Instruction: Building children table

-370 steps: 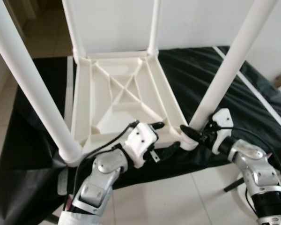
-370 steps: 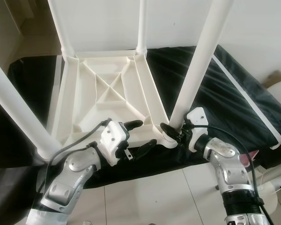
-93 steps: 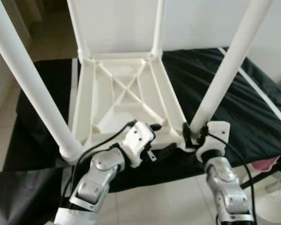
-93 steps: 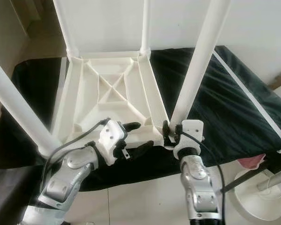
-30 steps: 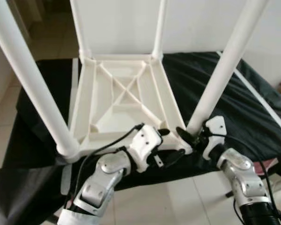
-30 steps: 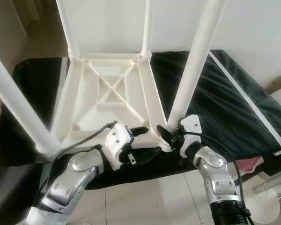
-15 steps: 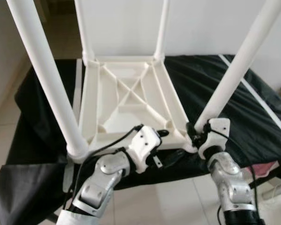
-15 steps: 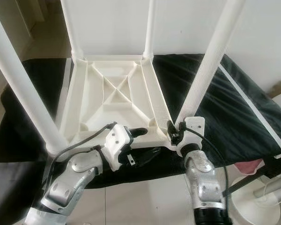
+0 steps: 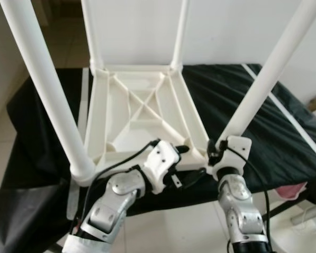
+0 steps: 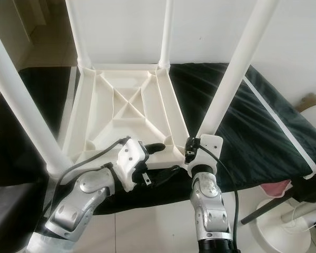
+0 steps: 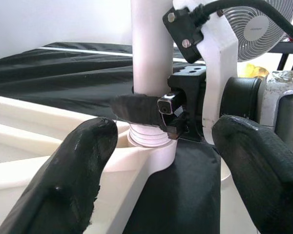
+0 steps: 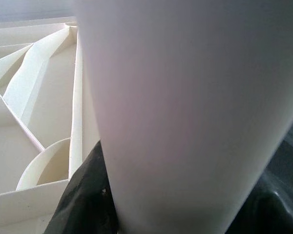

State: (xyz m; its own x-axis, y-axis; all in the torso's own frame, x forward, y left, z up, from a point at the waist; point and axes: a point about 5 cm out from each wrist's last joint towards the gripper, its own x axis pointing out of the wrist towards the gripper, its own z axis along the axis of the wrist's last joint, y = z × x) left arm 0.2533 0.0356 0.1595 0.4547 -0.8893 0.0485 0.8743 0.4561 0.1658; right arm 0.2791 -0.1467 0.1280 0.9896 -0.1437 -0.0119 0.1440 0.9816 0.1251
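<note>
While the little white table (image 9: 142, 113) lies upside down on the surface with the black cloth (image 9: 284, 132), all four of its legs point up. The right gripper (image 9: 217, 152) has its fingers clamped round the bottom of the near right leg (image 9: 255, 97), right where the leg goes into its corner socket (image 11: 149, 153). In the left wrist view one black finger (image 11: 136, 108) wraps the front of that leg, just above some white rings that look like screw thread, though it is hard to be sure.

The left gripper (image 9: 187, 163) sits at the near edge of the table frame, just beside that same corner. Its fingers are apart, one on the inner side of the rim and one outside it, and I cannot tell if they touch the rim.

A moment ago the right wrist was turned out to the side. Now it has swung round so the arm comes straight up under the leg. That looks like a twist of the leg, so the robot is probably screwing it tight. The rings above the socket hint that the leg may not be all the way in yet.

A fan (image 11: 263, 29) stands on the floor to the right.
</note>
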